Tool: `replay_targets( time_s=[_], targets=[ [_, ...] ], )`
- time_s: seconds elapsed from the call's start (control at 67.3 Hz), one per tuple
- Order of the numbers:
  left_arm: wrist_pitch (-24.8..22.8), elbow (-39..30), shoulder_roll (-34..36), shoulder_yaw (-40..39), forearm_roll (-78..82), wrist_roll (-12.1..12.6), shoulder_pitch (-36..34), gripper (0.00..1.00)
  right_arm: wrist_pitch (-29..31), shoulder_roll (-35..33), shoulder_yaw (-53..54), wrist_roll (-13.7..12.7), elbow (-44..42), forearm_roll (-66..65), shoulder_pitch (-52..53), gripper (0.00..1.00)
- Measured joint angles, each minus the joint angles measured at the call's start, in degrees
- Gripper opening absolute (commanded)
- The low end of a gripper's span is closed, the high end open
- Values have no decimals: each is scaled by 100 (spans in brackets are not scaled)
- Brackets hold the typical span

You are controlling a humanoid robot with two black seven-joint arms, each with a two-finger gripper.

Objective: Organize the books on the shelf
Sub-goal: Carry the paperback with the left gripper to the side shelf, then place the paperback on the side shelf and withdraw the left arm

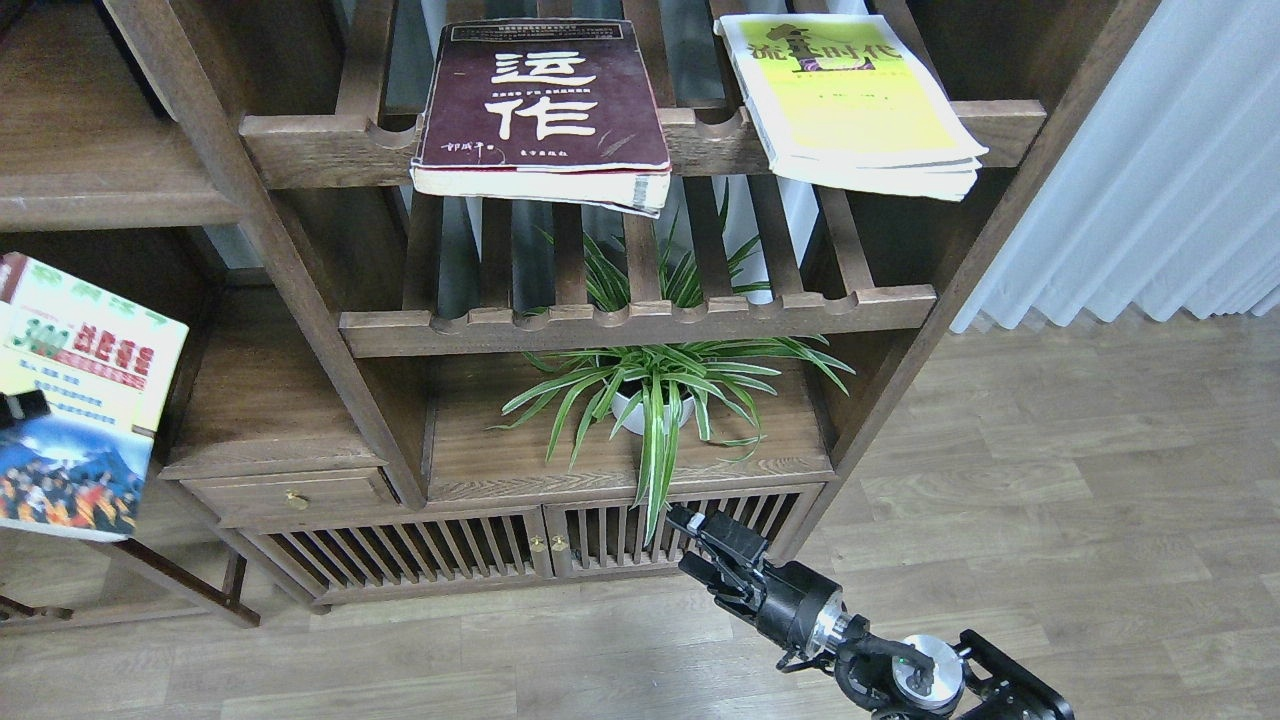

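Observation:
The smaller "300" book (75, 400) with the colourful picture hangs in the air at the far left edge, in front of the bookcase's left compartment. Only a black fingertip (22, 408) of my left gripper shows, lying on its cover; the rest is out of view. A solid shelf board (90, 170) lies above the book, and another (260, 415) is to its right, lower down. The thick maroon book (545, 100) and the yellow-green book (850, 100) lie flat on the top slatted rack, overhanging its front rail. My right gripper (712, 548) is open and empty, low in front of the cabinet doors.
A spider plant in a white pot (655, 395) stands on the board under the lower slatted rack (640, 325). Below are a small drawer (295, 493) and slatted cabinet doors (450, 545). A white curtain (1150, 170) hangs at the right over wood flooring.

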Motion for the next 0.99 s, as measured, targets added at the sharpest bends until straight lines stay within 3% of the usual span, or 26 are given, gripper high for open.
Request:
replay_targets(
  time_s=[0.401, 0.995],
  targets=[
    [-2, 121, 564, -987, -49, -23, -103, 1, 0, -1, 16, 0, 0, 0, 26, 100],
    [-3, 846, 401, -714, 12, 107, -1467, 1, 0, 0, 18, 0, -3, 0, 15, 100]
  ],
)
